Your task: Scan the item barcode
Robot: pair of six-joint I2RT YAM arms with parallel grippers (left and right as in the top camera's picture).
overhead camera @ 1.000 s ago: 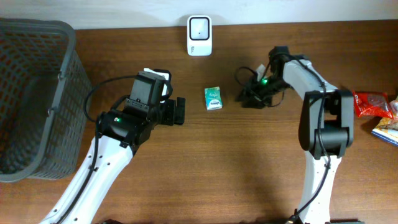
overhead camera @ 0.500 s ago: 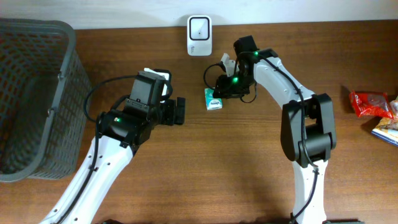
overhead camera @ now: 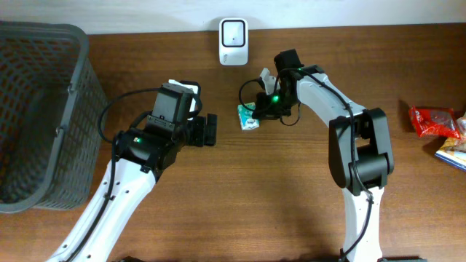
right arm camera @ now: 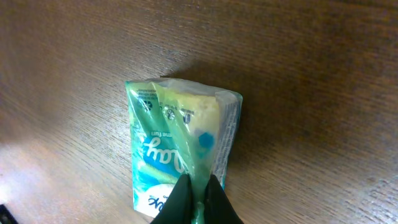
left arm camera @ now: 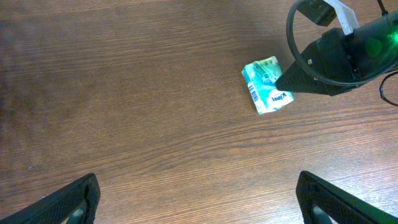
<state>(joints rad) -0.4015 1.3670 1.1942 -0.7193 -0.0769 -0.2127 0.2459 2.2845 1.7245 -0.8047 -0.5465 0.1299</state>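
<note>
Where the overhead camera looks down on the wooden table [overhead camera: 291,204], it shows two arms. There is one dark mesh basket [overhead camera: 44,109] at the far left and one white scanner [overhead camera: 233,41] standing at the back edge. One green packet [overhead camera: 248,117] lies near the middle and one red packet [overhead camera: 435,121] at the far right. Just beside the red packet is one blue-and-yellow item [overhead camera: 453,151], cut off by the frame. The green packet lies in front of the scanner, apart from it. The right claw [overhead camera: 256,110] sits on the packet's end nearer the right arm, touching it. The left claw [overhead camera: 210,129] hangs on the packet's other side, apart from it, holding nothing.

From the left wrist, the one green packet [left arm camera: 267,93] lies tilted on the wood at upper right, with one barcode [left arm camera: 253,93] on its narrow side face. The right claw [left arm camera: 281,81] meets the packet's far edge as a dark pointed tip. The left claw's two fingers [left arm camera: 71,199] stand at the bottom corners, spread wide, with bare wood between them.

From the right wrist, the green packet [right arm camera: 180,149] fills the middle, directly below the right claw [right arm camera: 198,198]. The two dark fingertips are pressed together. A raised fold of the packet's wrapper runs down into them and is pinched there.
</note>
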